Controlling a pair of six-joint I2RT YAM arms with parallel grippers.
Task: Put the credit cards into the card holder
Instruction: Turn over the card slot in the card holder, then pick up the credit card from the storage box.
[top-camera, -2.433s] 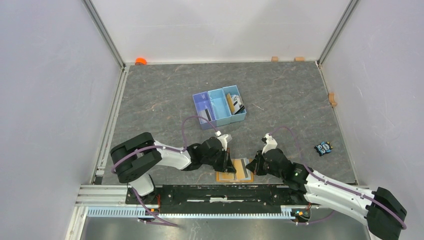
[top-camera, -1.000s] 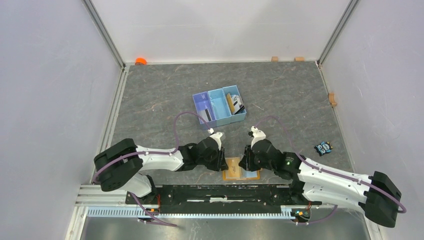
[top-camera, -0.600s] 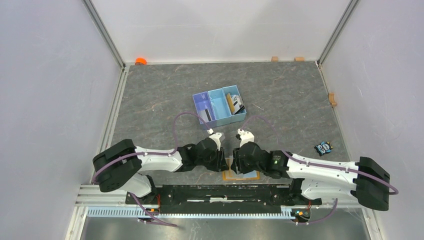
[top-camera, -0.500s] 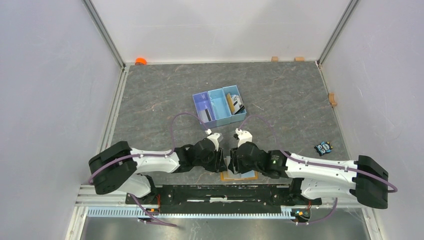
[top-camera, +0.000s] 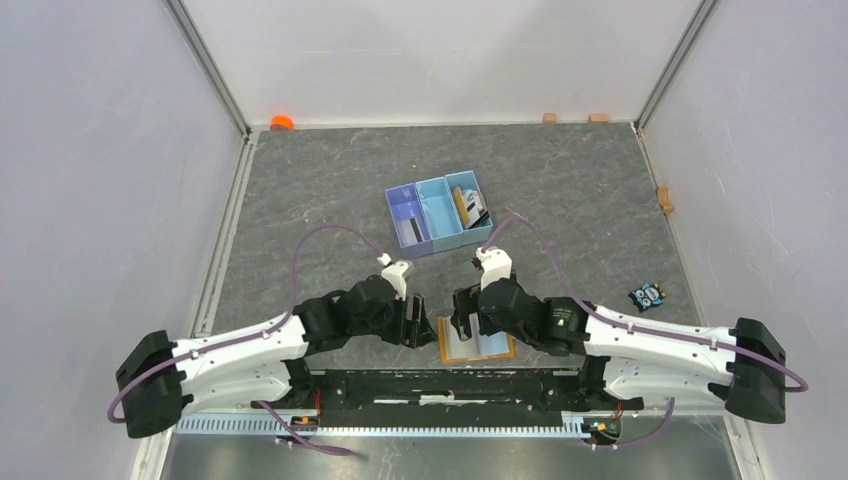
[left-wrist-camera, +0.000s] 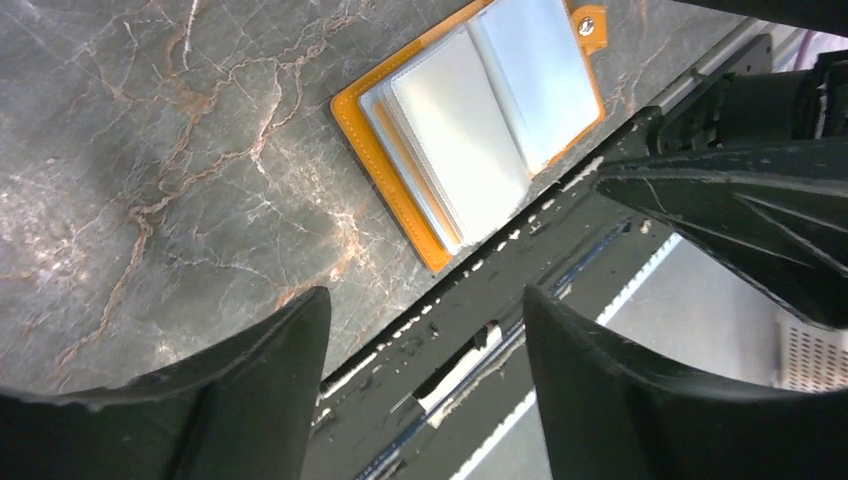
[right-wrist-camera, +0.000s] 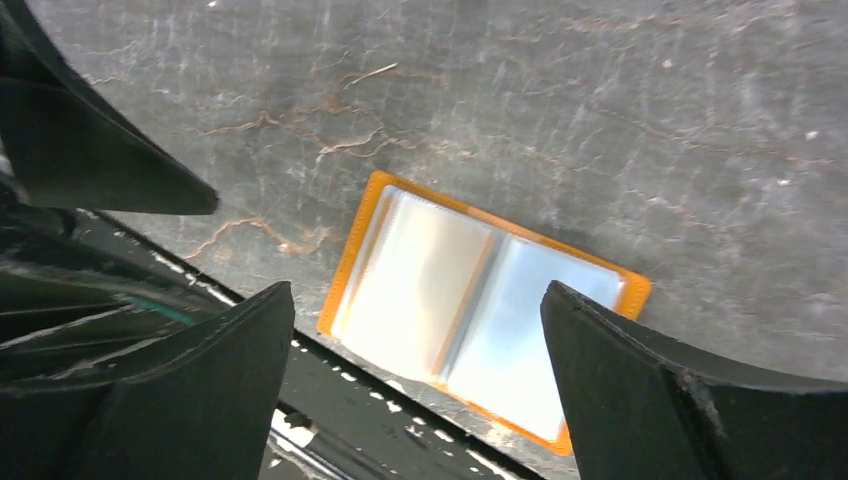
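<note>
Wrist views: left gripper, right gripper both spread wide, empty, by open card holder

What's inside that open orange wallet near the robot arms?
The card holder shows pale sleeves; no card shows on the open pages. Sleeves stacked beneath are covered.

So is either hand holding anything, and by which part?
Nothing is held. The left hand and right hand are both open, neither touching the open wallet.
</note>
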